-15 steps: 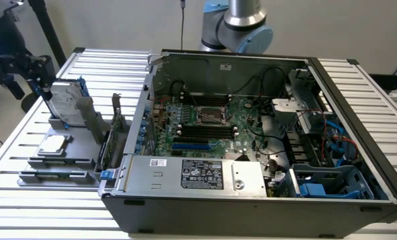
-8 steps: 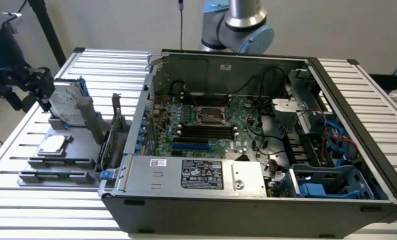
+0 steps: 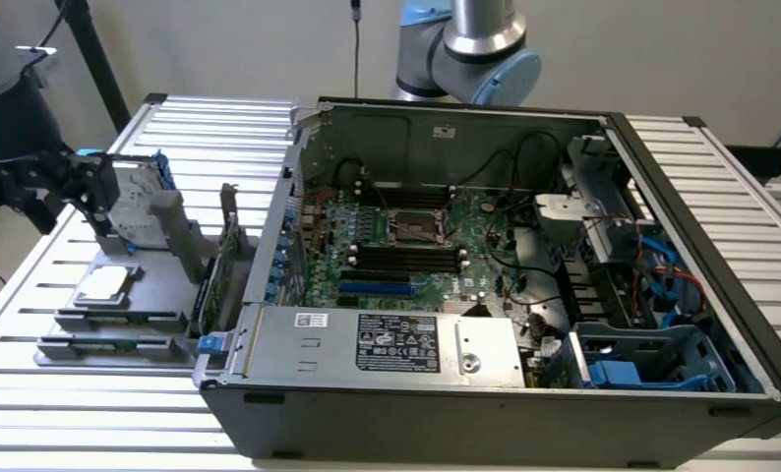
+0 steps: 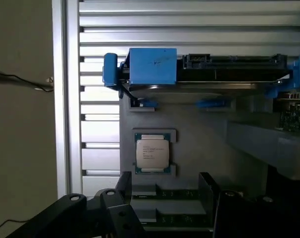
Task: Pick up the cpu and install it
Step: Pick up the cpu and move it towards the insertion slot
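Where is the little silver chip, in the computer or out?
Out. The cpu lies flat on the grey holder beside the computer case.

My outside camera sits high off the front of the open computer case point(image 3: 404, 413). It looks down across the slatted table point(image 3: 705, 167) from well back. My wrist camera points straight down, close over the grey holder plate point(image 4: 199, 144) by the table's edge at the exterior view's left. Both views share the cpu point(image 3: 106, 285) and the blue-framed hard drive point(image 3: 135, 202).
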### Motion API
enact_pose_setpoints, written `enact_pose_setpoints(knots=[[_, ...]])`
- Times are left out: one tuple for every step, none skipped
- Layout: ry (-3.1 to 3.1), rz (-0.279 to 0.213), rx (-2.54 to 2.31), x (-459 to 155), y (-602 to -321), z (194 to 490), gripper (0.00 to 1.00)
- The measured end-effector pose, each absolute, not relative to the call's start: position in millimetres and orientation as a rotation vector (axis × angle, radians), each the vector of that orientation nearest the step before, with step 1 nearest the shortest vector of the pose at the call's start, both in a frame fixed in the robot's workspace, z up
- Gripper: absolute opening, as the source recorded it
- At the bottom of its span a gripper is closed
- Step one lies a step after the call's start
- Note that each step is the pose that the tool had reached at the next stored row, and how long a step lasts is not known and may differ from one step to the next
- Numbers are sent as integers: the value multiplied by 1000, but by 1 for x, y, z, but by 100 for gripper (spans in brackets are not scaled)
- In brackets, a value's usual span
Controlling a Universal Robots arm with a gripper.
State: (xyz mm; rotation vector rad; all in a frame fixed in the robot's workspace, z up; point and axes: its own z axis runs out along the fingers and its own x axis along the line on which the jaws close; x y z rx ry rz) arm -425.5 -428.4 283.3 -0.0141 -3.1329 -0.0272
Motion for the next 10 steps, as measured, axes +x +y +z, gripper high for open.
enact_pose_setpoints(knots=[[-3133, -27, -14, -425, -429, 282, 65], [-3133, -27, -14, -424, -430, 280, 65], [-3133, -27, -14, -423, -430, 278, 65], [-3133, -27, -14, -423, -431, 276, 65], [-3133, -27, -14, -423, -431, 274, 65], [-3133, -27, -14, -423, -431, 272, 65], [-3133, -27, -14, -423, -431, 271, 65], [-3133, -27, -14, -423, -431, 269, 65], [-3133, -27, -14, -422, -431, 267, 65], [-3133, -27, -14, -422, -431, 265, 65]])
